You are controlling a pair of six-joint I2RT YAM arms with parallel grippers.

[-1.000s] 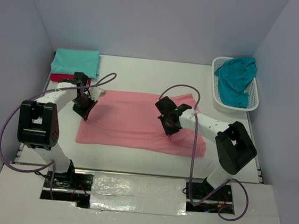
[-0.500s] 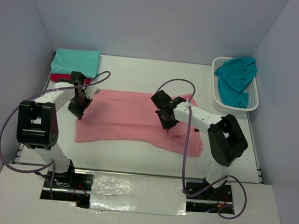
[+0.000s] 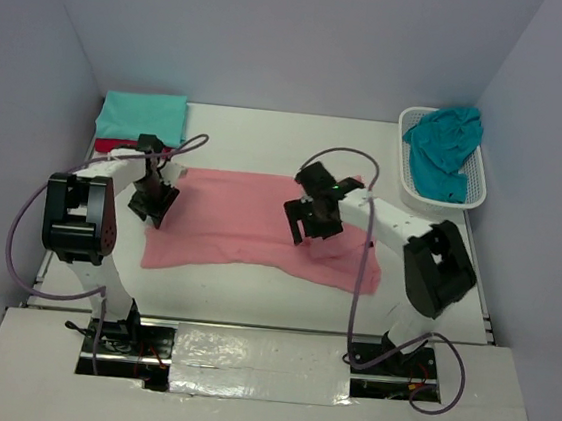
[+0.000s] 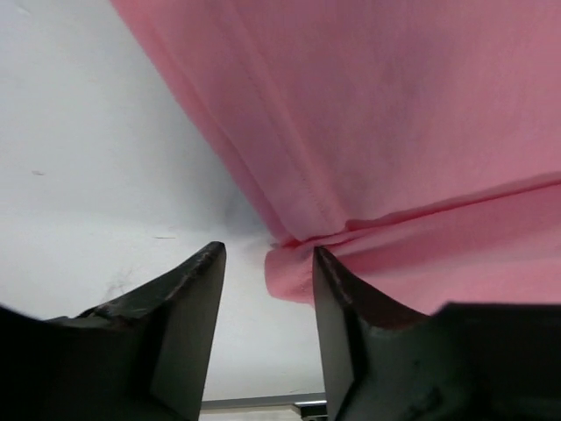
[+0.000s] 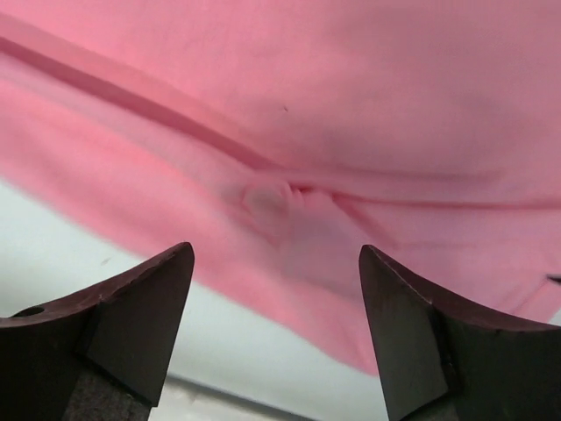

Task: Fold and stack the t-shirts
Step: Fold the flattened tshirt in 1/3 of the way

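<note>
Currently both released: left tool at salmon pink shirt left edge, right tool above its right half

Your left arm and right arm are white tubes joined by bulky black joint housings. A dull purple cable loops along each arm from its black base up to the wrist. Your left hand and right hand are black. Seen close, their fingers are dark, matte, wedge-shaped blades with flat inner faces.
</note>
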